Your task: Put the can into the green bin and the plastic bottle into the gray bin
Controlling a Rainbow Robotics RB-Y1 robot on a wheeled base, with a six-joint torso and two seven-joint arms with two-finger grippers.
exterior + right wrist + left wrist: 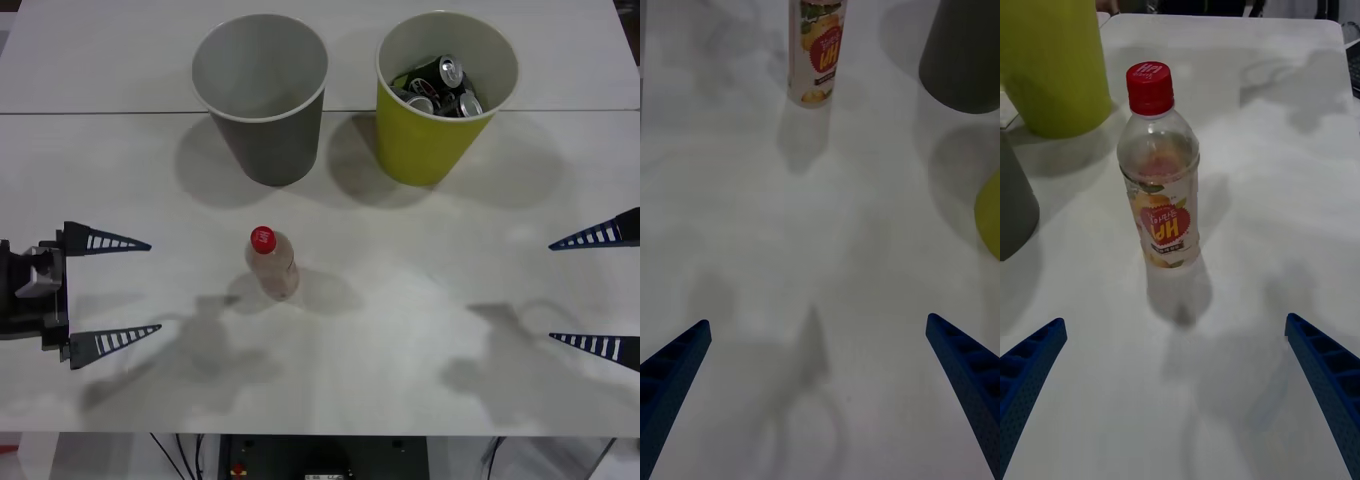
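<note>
Standing upright on the counter (400, 300), the plastic bottle (272, 262) sits between left gripper (110, 290) and right gripper (598, 290), both spread wide, empty; cans (440, 85) fill the green bin (430, 140).

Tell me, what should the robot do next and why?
Probably move the open left gripper toward the plastic bottle. It stands upright on the table, ungrasped, the gray bin looks empty, and cans already sit in the green bin.
</note>
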